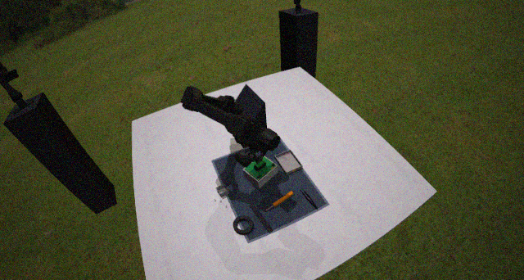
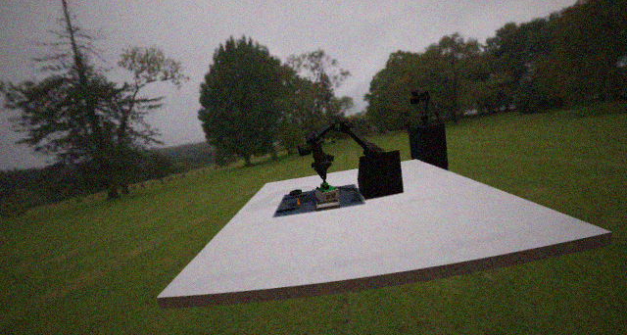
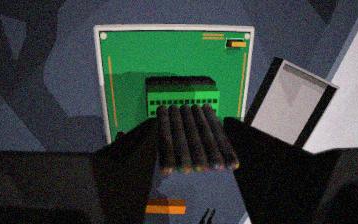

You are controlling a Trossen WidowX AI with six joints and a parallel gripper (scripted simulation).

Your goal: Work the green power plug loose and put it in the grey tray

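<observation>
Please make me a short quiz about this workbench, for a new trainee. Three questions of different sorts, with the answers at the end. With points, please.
1. True or false: the green power plug [image 1: 260,164] [image 2: 324,185] [image 3: 184,94] is at the circuit board [image 1: 254,173] [image 3: 125,60], outside the grey tray [image 1: 288,161] [image 2: 327,206] [image 3: 292,100].

2. Which colour is the thick handle [image 1: 286,196] [image 2: 298,203] [image 3: 165,207] on the mat [image 1: 246,198] [image 2: 306,209] [image 3: 75,95]?
a) white
b) orange
c) red

3. Count the dark wires [image 3: 195,140] running from the plug in the wrist view.

Key: 1 true; 2 b; 3 five.
</observation>
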